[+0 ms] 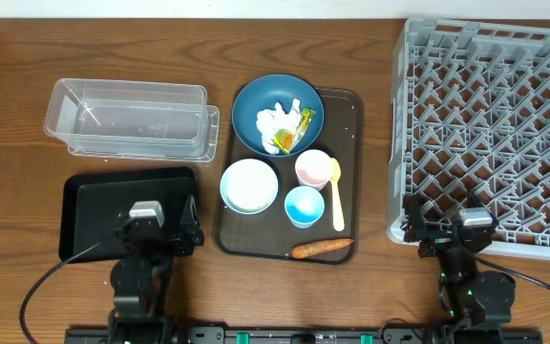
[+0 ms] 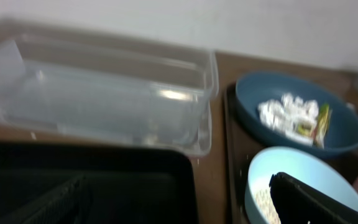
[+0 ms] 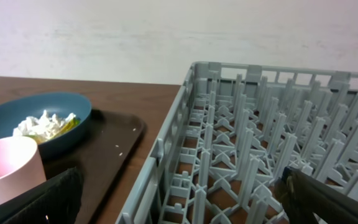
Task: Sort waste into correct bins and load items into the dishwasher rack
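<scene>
The dark blue bowl (image 1: 254, 107) holds crumpled white tissue (image 1: 276, 123) and the yellow-green-orange wrapper (image 1: 305, 122). The white bowl (image 1: 249, 184) holds rice (image 2: 263, 200). The pink-rimmed cup (image 1: 313, 169), small light-blue cup (image 1: 304, 205), pale yellow spoon (image 1: 337, 203) and carrot piece (image 1: 321, 248) lie on the brown serving tray (image 1: 355, 134). The clear tub (image 1: 127, 119) is far left, with the black tray (image 1: 89, 215) in front of it. The grey rack (image 1: 490, 134) is at the right. My left gripper (image 1: 156, 234) is open over the black tray. My right gripper (image 1: 452, 234) is open at the rack's front left corner.
The wooden table (image 1: 27, 57) carries everything. The rack's prongs rise right in front of my right gripper (image 3: 185, 205). The clear tub (image 2: 104, 93) stands beyond the black tray (image 2: 104, 180) ahead of my left gripper (image 2: 179, 208).
</scene>
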`<state>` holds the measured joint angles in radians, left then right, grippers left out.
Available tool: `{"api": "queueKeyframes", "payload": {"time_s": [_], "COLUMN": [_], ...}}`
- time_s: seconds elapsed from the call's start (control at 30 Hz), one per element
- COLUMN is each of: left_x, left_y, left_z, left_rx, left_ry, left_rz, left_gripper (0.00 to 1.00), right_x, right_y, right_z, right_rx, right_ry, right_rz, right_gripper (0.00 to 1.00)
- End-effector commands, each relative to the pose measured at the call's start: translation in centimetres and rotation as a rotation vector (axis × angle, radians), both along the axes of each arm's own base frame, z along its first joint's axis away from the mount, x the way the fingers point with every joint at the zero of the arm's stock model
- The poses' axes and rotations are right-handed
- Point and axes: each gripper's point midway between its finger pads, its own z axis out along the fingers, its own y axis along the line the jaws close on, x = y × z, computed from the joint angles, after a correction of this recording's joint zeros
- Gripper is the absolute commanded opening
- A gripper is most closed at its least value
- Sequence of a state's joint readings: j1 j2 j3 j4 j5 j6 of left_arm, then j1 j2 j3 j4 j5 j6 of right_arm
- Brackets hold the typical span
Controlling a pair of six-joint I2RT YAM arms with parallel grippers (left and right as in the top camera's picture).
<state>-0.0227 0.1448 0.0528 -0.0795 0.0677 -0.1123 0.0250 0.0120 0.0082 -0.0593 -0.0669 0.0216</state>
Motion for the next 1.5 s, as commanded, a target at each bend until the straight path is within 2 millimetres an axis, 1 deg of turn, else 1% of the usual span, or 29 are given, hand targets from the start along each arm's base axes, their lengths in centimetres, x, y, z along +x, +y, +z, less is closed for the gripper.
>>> {"api": "queueKeyframes", "payload": {"time_s": [0.0, 0.13, 0.23, 0.37, 0.47, 0.57, 0.7, 0.77, 0.87, 1.0, 1.1, 1.2, 1.3, 1.4, 1.47], "left_x": [0.5, 1.8, 3.2, 5.4, 6.6, 7.0, 6.2, 5.8, 5.3, 5.0, 5.6, 7.0, 9.0, 10.6, 12.0], "left_y": [0.1, 0.0, 0.0, -0.1, -0.3, -0.3, -0.3, -0.1, -0.1, -0.1, -0.5, -1.3, -2.5, -3.1, -4.0], "left_z": [2.6, 4.7, 6.6, 8.6, 9.2, 9.3, 8.7, 8.2, 7.3, 6.9, 7.3, 8.2, 9.0, 9.0, 9.0], "left_rx": [-0.045, -0.044, -0.042, -0.034, 0.006, 0.015, 0.02, 0.025, 0.026, 0.022, 0.002, -0.037, -0.07, -0.072, -0.065], "left_ry": [-0.002, 0.054, 0.111, 0.226, 0.334, 0.463, 0.648, 0.695, 0.74, 0.761, 0.734, 0.67, 0.6, 0.57, 0.56], "left_rz": [0.018, 0.018, 0.019, 0.02, -0.007, -0.01, -0.008, -0.003, -0.003, -0.001, -0.011, -0.044, -0.101, -0.116, -0.138], "left_gripper": [0.93, 0.93, 0.93, 0.93, 0.93, 0.93, 0.93, 0.93, 0.93, 0.93, 0.93, 0.92, 0.91, 0.9, 0.9], "right_x": [-0.2, -0.1, 0.4, 2.3, 4.1, 6.2, 8.6, 9.5, 10.4, 10.8, 10.7, 10.7, 10.8, 10.8, 10.8], "right_y": [-1.0, -1.3, -1.3, -1.3, -1.2, -1.1, -1.0, -1.0, -0.8, 0.5, 1.5, 1.9, 1.9, 1.9, 1.9], "right_z": [2.4, 4.1, 5.1, 6.6, 7.3, 7.7, 7.5, 7.2, 6.6, 5.8, 5.9, 6.0, 6.1, 6.0, 6.0], "right_rx": [0.032, 0.031, 0.028, 0.02, 0.009, 0.002, -0.057, -0.094, -0.101, -0.073, -0.051, -0.044, -0.044, -0.044, -0.044], "right_ry": [-0.046, -0.043, -0.004, 0.083, 0.161, 0.257, 0.431, 0.51, 0.585, 0.617, 0.611, 0.608, 0.604, 0.605, 0.605], "right_rz": [-0.061, -0.081, -0.082, -0.083, -0.083, -0.083, -0.07, -0.058, -0.046, 0.03, 0.086, 0.104, 0.104, 0.104, 0.104], "right_gripper": [0.99, 0.99, 0.99, 0.99, 0.99, 0.99, 0.99, 0.99, 0.99, 0.99, 0.99, 0.99, 0.99, 0.99, 0.99]}}
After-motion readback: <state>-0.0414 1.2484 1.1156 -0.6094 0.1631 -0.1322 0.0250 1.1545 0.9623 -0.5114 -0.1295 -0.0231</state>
